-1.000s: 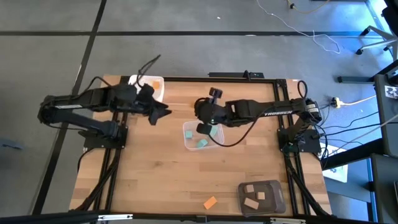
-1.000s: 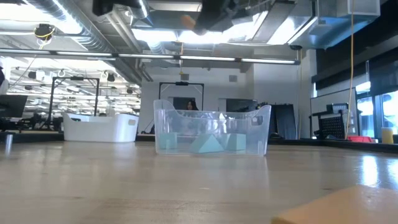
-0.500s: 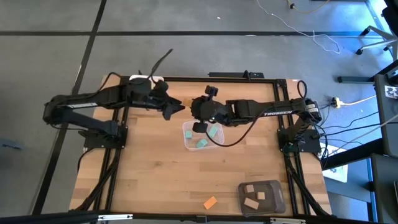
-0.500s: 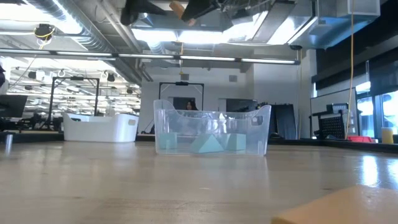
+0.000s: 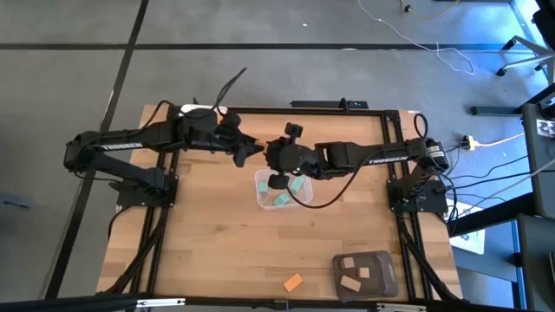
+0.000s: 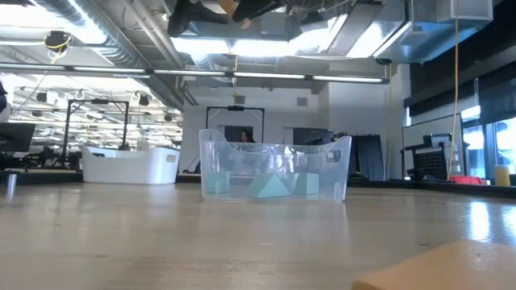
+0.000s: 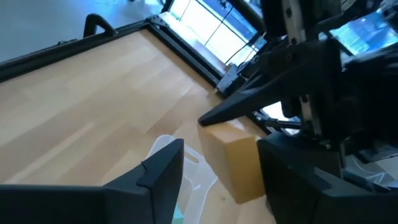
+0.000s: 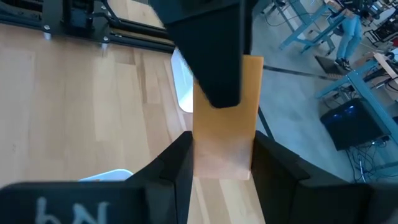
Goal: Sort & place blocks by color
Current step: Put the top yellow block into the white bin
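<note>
Two hands around orange block

we see: both arms matte black | white lettering on right arm | loose black cable off left arm

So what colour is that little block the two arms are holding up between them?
Orange block, clearest in the right wrist view.

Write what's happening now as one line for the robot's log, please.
phase: handover above clear tub | right hand: shut on orange block | left hand: open around it
</note>
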Available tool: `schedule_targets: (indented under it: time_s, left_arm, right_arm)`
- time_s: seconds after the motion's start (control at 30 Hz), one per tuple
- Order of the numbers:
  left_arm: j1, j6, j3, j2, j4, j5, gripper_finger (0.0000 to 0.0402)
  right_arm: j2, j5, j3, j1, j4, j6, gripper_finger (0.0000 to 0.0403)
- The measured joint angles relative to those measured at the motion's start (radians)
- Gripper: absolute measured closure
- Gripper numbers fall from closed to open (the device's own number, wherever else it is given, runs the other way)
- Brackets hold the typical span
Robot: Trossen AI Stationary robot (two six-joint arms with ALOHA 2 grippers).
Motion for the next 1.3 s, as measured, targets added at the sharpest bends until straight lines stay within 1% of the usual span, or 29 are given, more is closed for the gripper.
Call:
schedule_targets:
  time_s: [0.17, 0.37, 0.7, 0.77, 0.87, 0.97, 1.13, 1.2, 1.3]
  left_arm:
    - [-0.002, -0.002, 0.0, 0.004, 0.004, 0.003, 0.0257]
    - [-0.002, 0.008, 0.0, 0.007, -0.003, -0.009, 0.0351]
    - [0.005, 0.041, 0.0, 0.017, -0.006, -0.015, 0.0355]
    - [0.004, 0.044, 0.0, 0.017, -0.005, -0.015, 0.0355]
    - [0.004, 0.065, 0.0, 0.018, -0.01, -0.01, 0.0355]
    - [0.004, 0.075, 0.0, 0.02, -0.013, -0.01, 0.0355]
    - [0.004, 0.098, 0.0, 0.02, -0.018, -0.06, 0.0355]
    - [0.012, 0.107, 0.0, 0.018, -0.046, -0.094, 0.0355]
    - [0.04, 0.107, -0.001, 0.003, -0.101, -0.11, 0.0355]
  right_arm:
    - [0.001, 0.001, 0.0, 0.0, -0.001, 0.002, 0.0275]
    - [0.001, 0.022, 0.0, 0.0, -0.007, -0.004, 0.0275]
    - [0.001, 0.014, -0.001, 0.0, -0.012, -0.001, 0.0279]
    - [0.001, 0.01, -0.001, 0.0, -0.013, -0.001, 0.0269]
    - [0.001, -0.005, -0.001, 0.0, -0.009, 0.004, 0.024]
    - [-0.001, -0.016, 0.001, 0.002, 0.008, 0.0, 0.0221]
    - [-0.003, -0.01, 0.001, 0.0, 0.014, -0.001, 0.0214]
    - [-0.004, -0.011, 0.013, 0.001, 0.004, -0.002, 0.0213]
    - [-0.004, -0.011, 0.056, 0.005, -0.019, -0.001, 0.0212]
